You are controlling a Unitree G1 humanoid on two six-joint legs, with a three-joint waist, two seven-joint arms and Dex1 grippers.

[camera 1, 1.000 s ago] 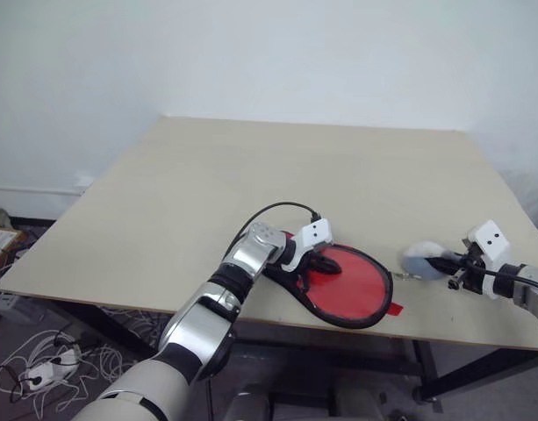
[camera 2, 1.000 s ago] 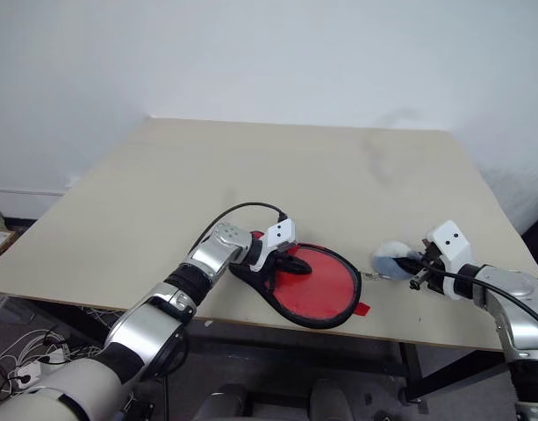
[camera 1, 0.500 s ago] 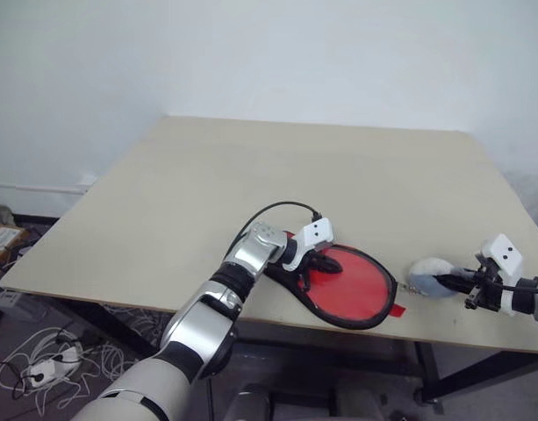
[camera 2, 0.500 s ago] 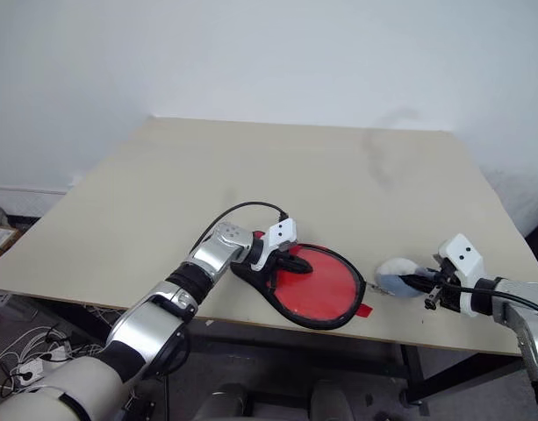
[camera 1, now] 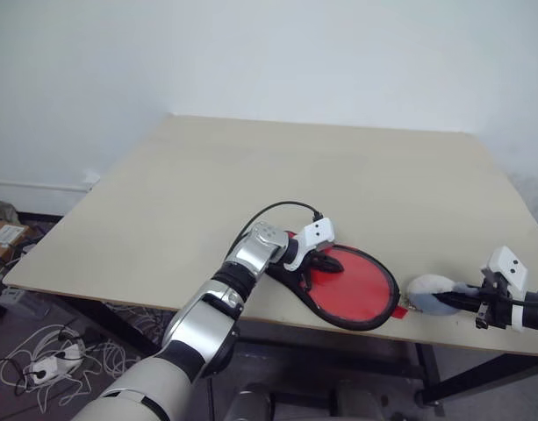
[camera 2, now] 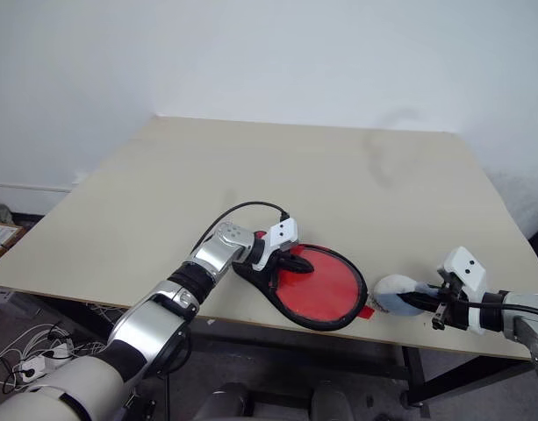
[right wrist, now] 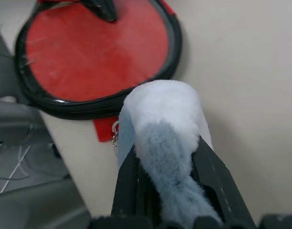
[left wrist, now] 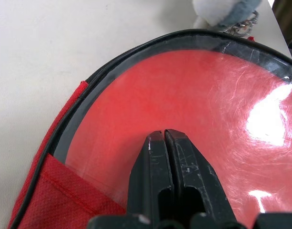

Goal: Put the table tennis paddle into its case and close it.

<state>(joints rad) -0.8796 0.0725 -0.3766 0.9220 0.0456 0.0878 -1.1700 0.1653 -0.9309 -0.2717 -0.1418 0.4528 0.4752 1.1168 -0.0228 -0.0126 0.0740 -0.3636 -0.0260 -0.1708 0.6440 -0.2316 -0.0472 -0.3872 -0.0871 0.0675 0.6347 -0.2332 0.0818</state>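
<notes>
The case (camera 1: 339,316) lies near the table's front edge, clear side up. The table tennis paddle (camera 1: 356,282) shows its red face through the plastic; its handle is hidden under my left gripper (camera 1: 334,263). In the left wrist view that gripper (left wrist: 164,136) is shut, its tips resting on the clear plastic over the red face (left wrist: 193,90). Right of the case, my right gripper (camera 1: 453,301) is shut on a pale fluffy ball (camera 1: 429,294). The ball (right wrist: 160,109) hangs by a small metal ring from the case's rim (right wrist: 107,102), beside the red tab (camera 1: 397,310).
The beige table (camera 1: 251,175) stretches bare behind the case up to the white wall. Its front edge runs just below the case and my right gripper. Cables and a power strip (camera 1: 36,373) lie on the floor at the left.
My right gripper has drawn the fluffy ball toward the table's front edge, still close beside the case. The left gripper has stayed on the case.
</notes>
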